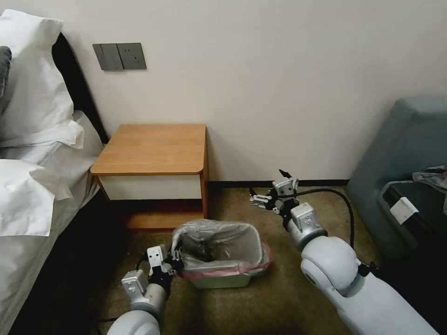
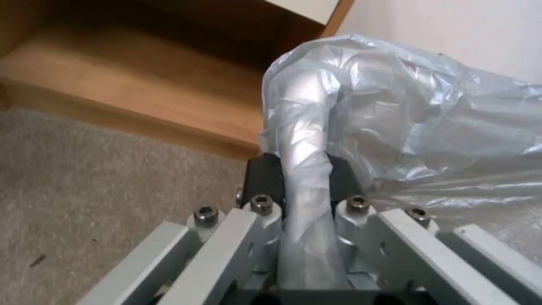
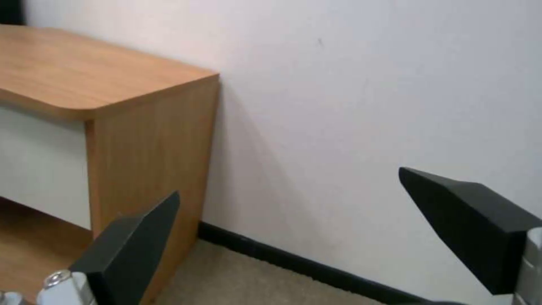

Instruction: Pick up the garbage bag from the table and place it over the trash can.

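Left gripper (image 1: 176, 265), at the trash can's (image 1: 223, 280) 9 o'clock, clamps the garbage bag (image 1: 219, 242) draped over it; right gripper (image 1: 267, 188) spread apart at 1 o'clock, beside the counter (image 1: 151, 149).

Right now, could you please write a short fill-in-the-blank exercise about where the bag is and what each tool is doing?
1. The garbage bag is draped over the ____, which stands on the carpet in front of the table.
2. The left tool is ____ on a fold of the bag.
3. The right tool is ____ and holds nothing.
4. The bag's rim is coloured ____.

Missing words: trash can; shut; open; pink-red
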You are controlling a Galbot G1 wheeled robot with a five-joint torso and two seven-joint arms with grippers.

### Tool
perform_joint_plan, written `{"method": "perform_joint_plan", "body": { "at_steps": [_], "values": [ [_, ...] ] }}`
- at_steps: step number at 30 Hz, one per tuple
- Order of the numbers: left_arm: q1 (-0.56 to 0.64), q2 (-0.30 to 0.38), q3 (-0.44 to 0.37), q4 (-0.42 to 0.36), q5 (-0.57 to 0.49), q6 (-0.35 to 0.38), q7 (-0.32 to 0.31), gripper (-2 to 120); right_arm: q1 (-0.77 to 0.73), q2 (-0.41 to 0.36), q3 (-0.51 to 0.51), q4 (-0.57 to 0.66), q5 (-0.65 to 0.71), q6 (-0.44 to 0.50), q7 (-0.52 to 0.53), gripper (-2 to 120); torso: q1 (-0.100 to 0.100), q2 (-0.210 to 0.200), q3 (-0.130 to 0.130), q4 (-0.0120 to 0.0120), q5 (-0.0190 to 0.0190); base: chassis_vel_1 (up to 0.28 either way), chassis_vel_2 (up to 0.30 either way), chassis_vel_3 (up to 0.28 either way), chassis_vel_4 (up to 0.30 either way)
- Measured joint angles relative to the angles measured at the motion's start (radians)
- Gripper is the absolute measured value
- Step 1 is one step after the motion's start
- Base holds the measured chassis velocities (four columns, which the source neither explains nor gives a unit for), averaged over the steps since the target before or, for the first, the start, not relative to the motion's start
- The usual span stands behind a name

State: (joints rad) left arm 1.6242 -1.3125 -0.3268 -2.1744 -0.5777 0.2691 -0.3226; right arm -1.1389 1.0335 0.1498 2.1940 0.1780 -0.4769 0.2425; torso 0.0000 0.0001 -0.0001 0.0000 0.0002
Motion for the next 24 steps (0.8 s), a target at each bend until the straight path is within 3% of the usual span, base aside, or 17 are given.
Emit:
{"method": "perform_joint_plan", "body": {
  "at_steps": [10, 19, 24],
  "values": [
    [-0.012, -0.021, 0.066, 0.053, 0.055, -0.028, -0.029, 5, -0.098, 0.042, 0.067, 0.035, -0.057, 0.019, -0.022, 100, 0.0, 0.0, 0.0, 0.0, -0.0003, 0.0, 0.0, 0.0, 0.0],
    [-0.028, -0.02, 0.065, 0.079, 0.079, -0.028, -0.022, 5, -0.118, 0.047, 0.076, 0.038, -0.076, 0.029, -0.029, 100, 0.0, 0.0, 0.0, 0.0, -0.0002, 0.0, 0.0, 0.0, 0.0],
    [-0.044, -0.02, 0.064, 0.087, 0.081, -0.026, -0.023, 20, -0.132, 0.043, 0.073, 0.04, -0.083, 0.031, -0.03, 100, 0.0, 0.0, 0.0, 0.0001, -0.0002, 0.0, 0.0, 0.0, 0.0]
  ]
}}
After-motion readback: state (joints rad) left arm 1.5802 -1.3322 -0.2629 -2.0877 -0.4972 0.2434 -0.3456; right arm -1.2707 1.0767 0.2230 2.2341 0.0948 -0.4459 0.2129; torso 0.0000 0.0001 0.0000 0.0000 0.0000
